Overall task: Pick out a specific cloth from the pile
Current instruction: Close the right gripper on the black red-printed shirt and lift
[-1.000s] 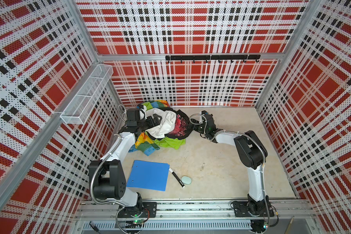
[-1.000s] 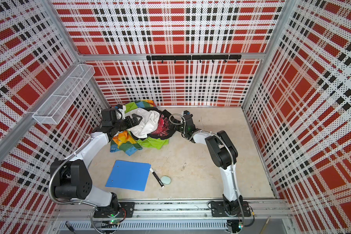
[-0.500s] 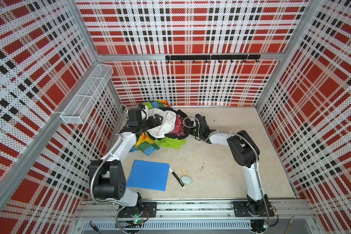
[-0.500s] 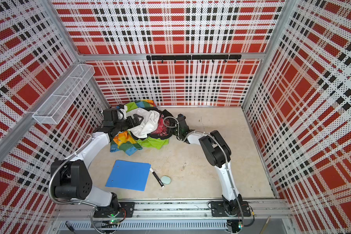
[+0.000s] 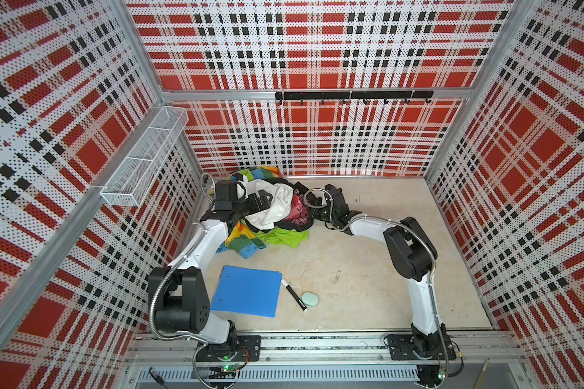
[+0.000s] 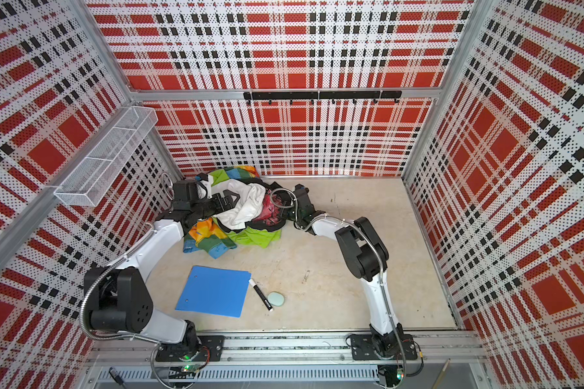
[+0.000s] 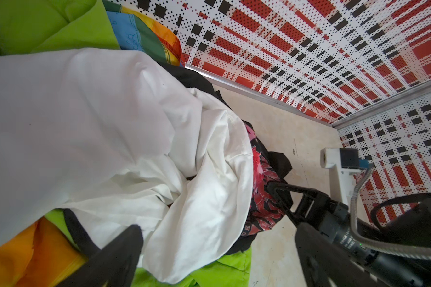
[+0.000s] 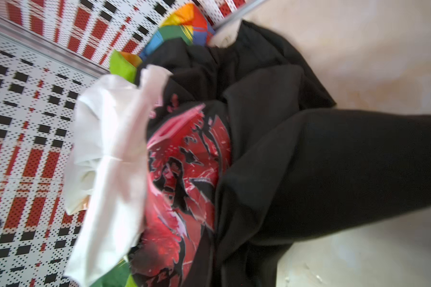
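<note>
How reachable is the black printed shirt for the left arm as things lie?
Probably not directly. The left gripper sits open over the white cloth, which drapes across the black printed shirt on that side. Its bare printed part faces the right gripper, which is shut on it.

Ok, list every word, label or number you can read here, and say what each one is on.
Nothing is clear enough to quote.
black cloth: pale letters below the red print, folded and cut off, unreadable.
multicoloured cloth: small dark marks on a blue patch, too small to read.
marker: any label is too small to tell.
</note>
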### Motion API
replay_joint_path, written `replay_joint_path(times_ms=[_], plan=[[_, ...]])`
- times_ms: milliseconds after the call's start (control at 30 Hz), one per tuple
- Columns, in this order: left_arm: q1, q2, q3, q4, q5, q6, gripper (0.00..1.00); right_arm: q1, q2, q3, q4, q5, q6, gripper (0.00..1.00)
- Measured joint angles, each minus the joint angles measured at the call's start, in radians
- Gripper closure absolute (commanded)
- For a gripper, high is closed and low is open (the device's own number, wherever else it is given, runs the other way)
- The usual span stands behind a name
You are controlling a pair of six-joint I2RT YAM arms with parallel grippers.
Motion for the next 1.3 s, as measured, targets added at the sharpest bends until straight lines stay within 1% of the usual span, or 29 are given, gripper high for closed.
replay_joint_path(times_ms=[233,467,833,1167,1300], plan=[[0.0,0.0,0.0,-0.004,0.001,0.001,0.01,0.005,-0.088,0.002,-0.043,0.027,-0.062,1.0],[-0.002,0.0,0.0,-0.004,0.006,0.0,0.01,0.005,-0.098,0.051,-0.12,0.054,-0.116,1.0],[-0.003,0.0,0.0,-0.004,0.023,-0.005,0.0,0.008,-0.098,0.263,-0.263,0.071,-0.198,1.0],[-0.005,0.0,0.0,-0.002,0.029,-0.005,0.01,0.048,-0.094,0.51,-0.414,0.087,-0.286,1.0],[-0.005,0.0,0.0,0.006,0.029,-0.005,0.0,0.063,-0.09,0.575,-0.444,0.09,-0.315,1.0]])
